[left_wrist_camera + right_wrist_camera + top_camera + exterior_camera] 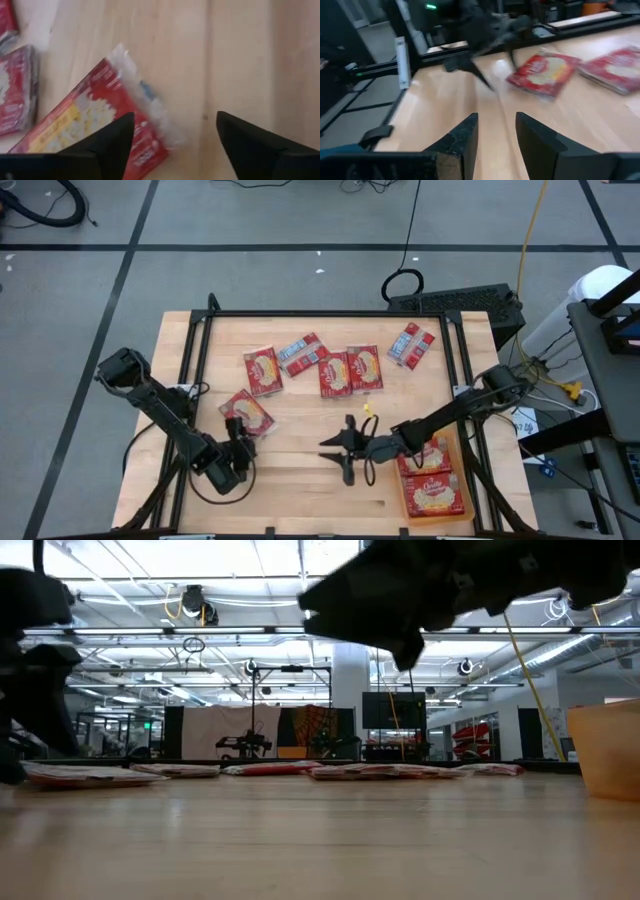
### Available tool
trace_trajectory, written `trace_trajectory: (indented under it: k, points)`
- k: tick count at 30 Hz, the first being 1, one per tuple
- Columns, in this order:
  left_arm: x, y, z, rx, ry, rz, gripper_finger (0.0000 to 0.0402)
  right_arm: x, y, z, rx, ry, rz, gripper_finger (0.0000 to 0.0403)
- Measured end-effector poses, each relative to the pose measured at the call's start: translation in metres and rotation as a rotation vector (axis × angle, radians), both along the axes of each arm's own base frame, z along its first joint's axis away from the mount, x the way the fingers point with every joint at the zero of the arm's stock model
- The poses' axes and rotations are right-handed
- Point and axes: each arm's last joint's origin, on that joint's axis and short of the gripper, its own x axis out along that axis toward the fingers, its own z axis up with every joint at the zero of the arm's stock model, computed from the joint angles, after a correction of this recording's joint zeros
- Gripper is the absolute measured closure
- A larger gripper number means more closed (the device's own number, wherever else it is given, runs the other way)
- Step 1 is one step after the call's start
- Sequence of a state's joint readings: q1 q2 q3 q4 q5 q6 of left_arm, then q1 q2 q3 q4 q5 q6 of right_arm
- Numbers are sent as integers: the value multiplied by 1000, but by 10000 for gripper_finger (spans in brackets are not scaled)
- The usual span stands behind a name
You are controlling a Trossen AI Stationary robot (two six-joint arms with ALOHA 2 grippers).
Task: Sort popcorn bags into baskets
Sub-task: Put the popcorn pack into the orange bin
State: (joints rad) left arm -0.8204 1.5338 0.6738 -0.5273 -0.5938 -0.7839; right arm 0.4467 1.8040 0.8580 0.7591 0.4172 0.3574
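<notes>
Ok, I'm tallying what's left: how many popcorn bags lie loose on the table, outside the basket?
6 popcorn bags: one alone at the left, five in a row beyond it. Overlapping ones may hide more.

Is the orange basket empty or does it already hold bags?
Not empty: the high view shows two popcorn bags lying flat in the orange basket, filling it.

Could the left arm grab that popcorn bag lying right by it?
Probably yes. The left gripper is open, right over the nearest popcorn bag, which lies flat and apart from the others, nothing between them.
</notes>
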Motion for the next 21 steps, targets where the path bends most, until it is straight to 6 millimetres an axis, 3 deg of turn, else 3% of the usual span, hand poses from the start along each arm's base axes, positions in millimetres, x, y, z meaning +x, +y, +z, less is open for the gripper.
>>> trace_trajectory:
  k: [4,9,13,21]
  points:
    - [-6,7,-9,23,23,14,99,9,11,3,-13,-13,41,277]
    - [-9,15,-17,43,17,32,139,12,15,5,-22,-24,54,277]
    - [-13,20,-22,83,33,9,204,12,14,5,-27,-24,53,277]
    - [-17,24,-26,134,80,-55,384,16,7,5,-11,-24,26,277]
